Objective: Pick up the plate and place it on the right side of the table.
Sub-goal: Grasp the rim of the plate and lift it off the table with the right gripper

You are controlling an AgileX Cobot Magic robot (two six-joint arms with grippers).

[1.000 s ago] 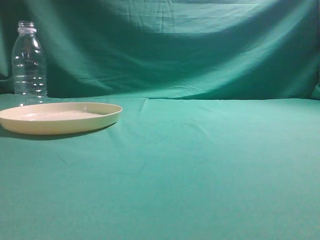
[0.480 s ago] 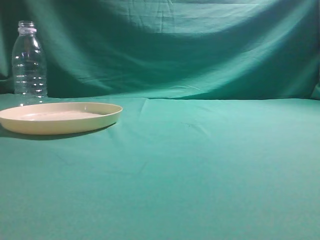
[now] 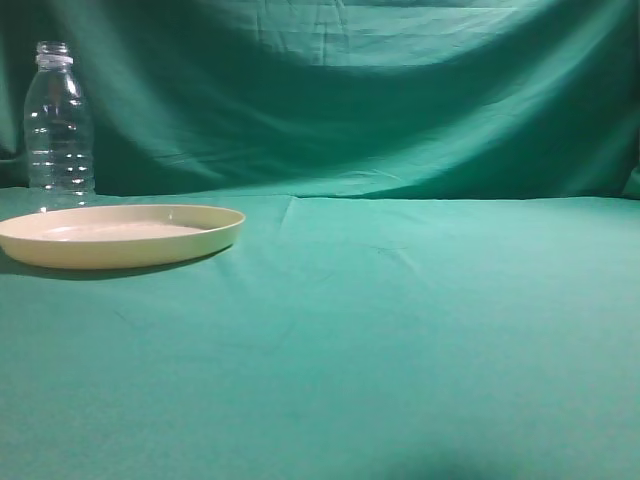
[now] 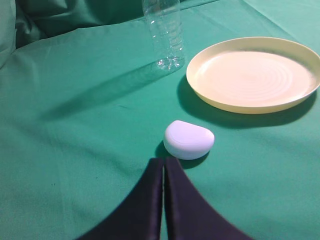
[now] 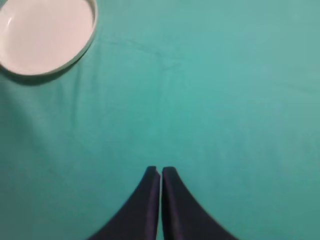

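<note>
The plate (image 3: 120, 235) lies flat on the table (image 3: 400, 330), at the far left of the exterior view, its raised rim all clear of other things. The plate's inside is bare and pale, with faint rings showing in the left wrist view (image 4: 252, 74). The right wrist view catches only part of it (image 5: 45, 35), in the upper left corner.

Just behind the plate stands a clear plastic bottle (image 3: 58, 125), upright, near the plate's rim but apart from it; the left wrist view shows its lower body (image 4: 164, 32) to the plate's left. In front of the plate, in that same view, a small white rounded object (image 4: 188, 139) rests on the cloth, close to the plate but not touching.

The left gripper (image 4: 164, 162) hangs over the cloth just short of the white object, its dark fingers pressed together with nothing between them. The right gripper (image 5: 160, 172) is over bare cloth, well apart from the plate, its fingers likewise closed and empty.
</note>
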